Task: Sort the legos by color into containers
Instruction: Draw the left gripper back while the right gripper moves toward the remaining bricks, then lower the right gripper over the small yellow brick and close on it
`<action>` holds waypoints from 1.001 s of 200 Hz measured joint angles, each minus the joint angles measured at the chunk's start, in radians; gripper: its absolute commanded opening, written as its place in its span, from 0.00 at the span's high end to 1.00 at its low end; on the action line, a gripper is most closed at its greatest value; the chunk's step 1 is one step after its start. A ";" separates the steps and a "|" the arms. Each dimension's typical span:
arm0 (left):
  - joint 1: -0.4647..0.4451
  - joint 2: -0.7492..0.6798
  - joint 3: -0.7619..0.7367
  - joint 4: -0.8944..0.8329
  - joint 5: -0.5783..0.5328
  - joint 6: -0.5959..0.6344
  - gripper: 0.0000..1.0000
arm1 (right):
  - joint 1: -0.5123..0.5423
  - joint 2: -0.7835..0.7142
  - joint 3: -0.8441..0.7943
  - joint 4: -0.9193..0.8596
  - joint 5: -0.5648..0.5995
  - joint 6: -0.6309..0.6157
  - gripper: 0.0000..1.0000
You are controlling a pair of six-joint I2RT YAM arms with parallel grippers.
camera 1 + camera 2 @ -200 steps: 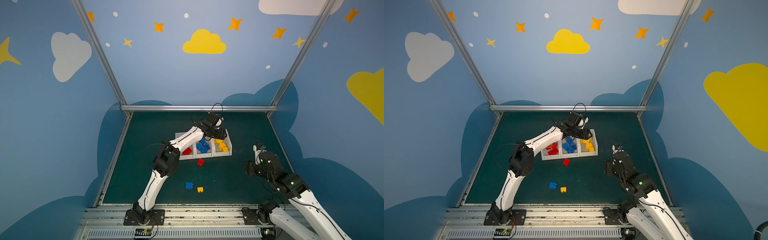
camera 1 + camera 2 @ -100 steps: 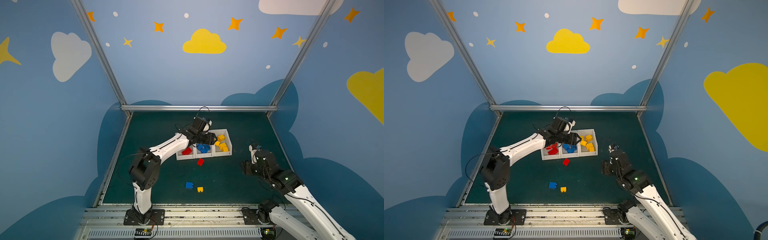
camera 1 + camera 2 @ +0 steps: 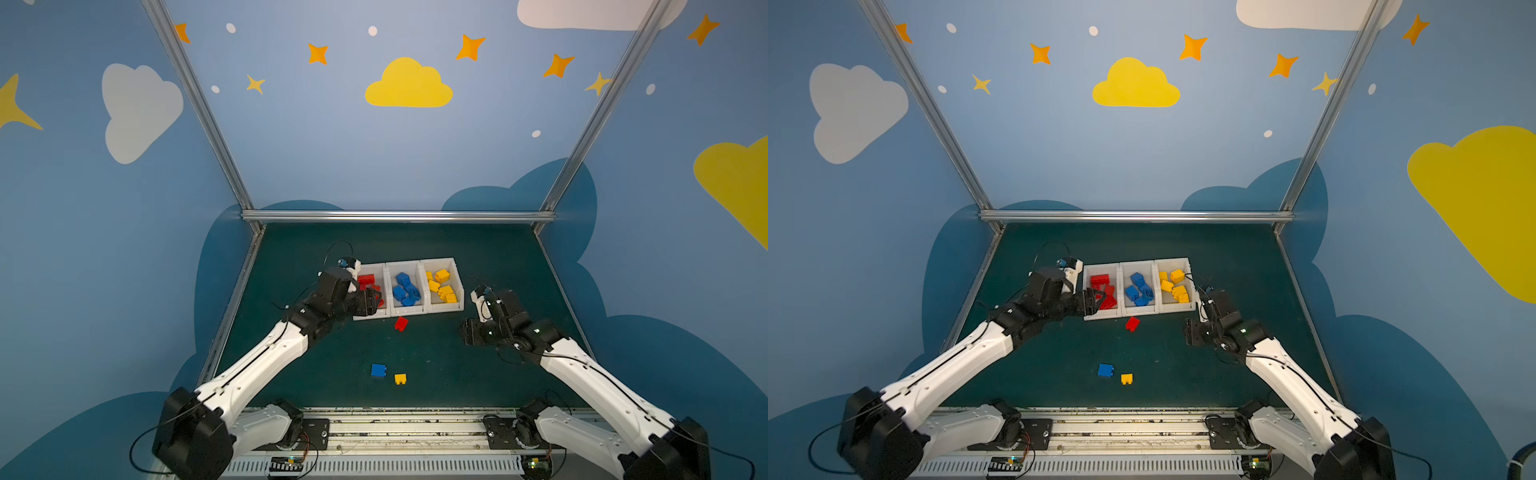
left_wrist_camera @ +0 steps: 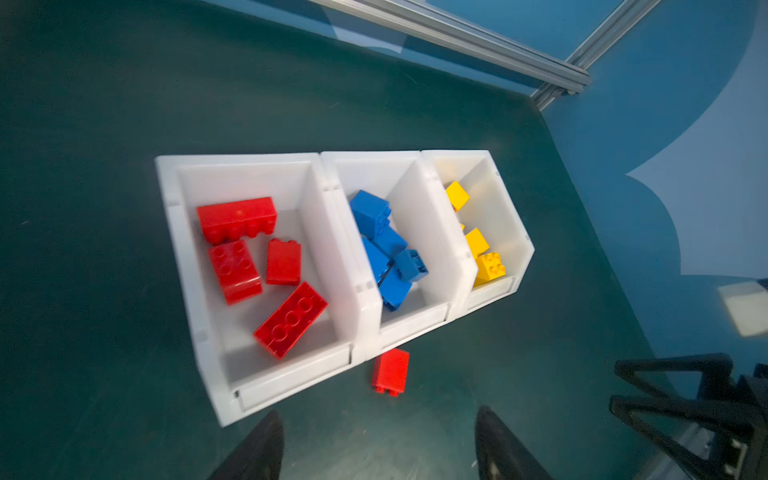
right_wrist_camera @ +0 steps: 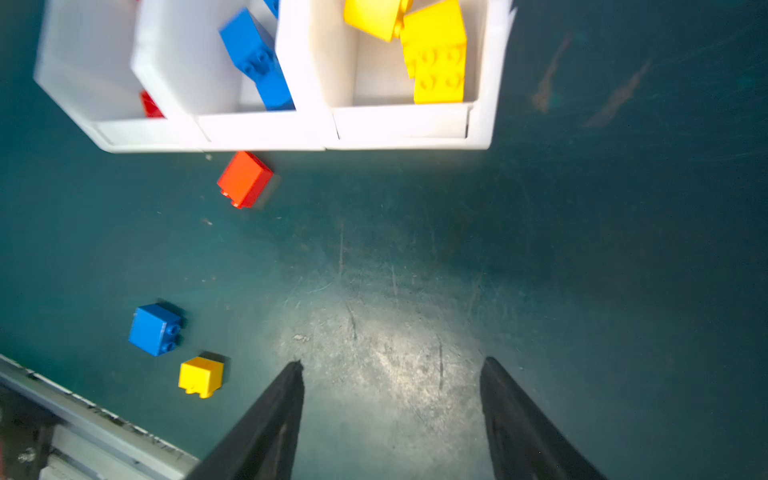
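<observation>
Red brick [image 4: 390, 372] lay just beside the bins [image 4: 291, 380]; left gripper [image 4: 379, 413], jaws apart and empty, probably needed a square drop onto it. Right gripper [image 5: 392, 361] was spread, empty too.

green mat [image 3: 478, 257] | aluminium rail [image 3: 395, 216] | blue wall [image 3: 332, 158] | yellow cloud [image 3: 409, 85]
</observation>
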 measured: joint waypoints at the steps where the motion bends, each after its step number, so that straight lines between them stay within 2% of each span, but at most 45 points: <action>1: 0.001 -0.004 -0.003 -0.001 -0.001 0.000 0.27 | 0.001 0.003 0.001 0.001 0.000 0.001 0.32; 39: 0.016 -0.228 -0.142 -0.070 -0.058 -0.042 0.27 | 0.081 0.151 0.049 0.045 -0.015 0.014 0.32; 93: 0.016 -0.387 -0.251 -0.183 -0.094 -0.105 0.27 | 0.208 0.348 0.203 0.016 -0.020 0.056 0.33; 157: 0.016 -0.477 -0.268 -0.262 -0.137 -0.149 0.27 | 0.438 0.546 0.275 -0.062 -0.006 0.129 0.33; 200: 0.016 -0.501 -0.280 -0.277 -0.145 -0.164 0.27 | 0.556 0.661 0.399 -0.098 0.015 0.160 0.33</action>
